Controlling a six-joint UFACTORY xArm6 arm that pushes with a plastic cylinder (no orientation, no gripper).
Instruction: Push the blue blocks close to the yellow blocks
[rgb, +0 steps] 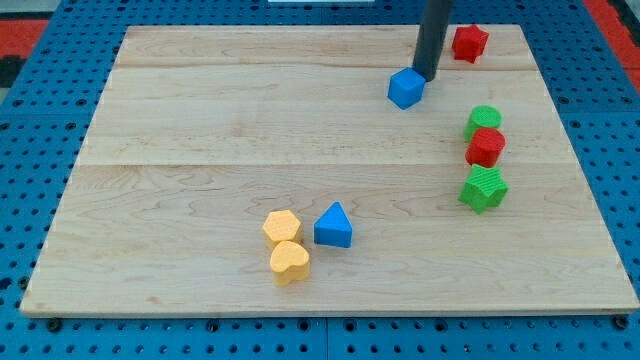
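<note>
Your rod descends from the view's top edge; its lower end, my tip (427, 78), rests against the upper right corner of the blue cube (405, 88), which sits in the upper right part of the wooden counter (200, 120). There are no fingers on this arm to report as wide or narrow, since it ends in the bare rod.

Just to the right of the rod, near the counter's top edge, stands a red block (469, 42) of irregular outline, apart from the blue cube. Lower on the right side you see a short column of three blocks: a green cylinder (484, 121) at the top, a red block (486, 147) touching it from below, and a ribbed green block (483, 188) just beneath that one. This column lies to the right of and below the blue cube, well off the straight path toward the yellow pair.

The second blue piece, a blue triangular block (333, 226), sits in the lower middle of the counter, just beside the yellow blocks. The upper yellow block (282, 227) appears six-sided and lies immediately left of the triangular block; the lower yellow block (290, 262), heart-like in outline, touches the upper one from below.

The blue cube is well apart from both yellow blocks, with bare wood between them.
</note>
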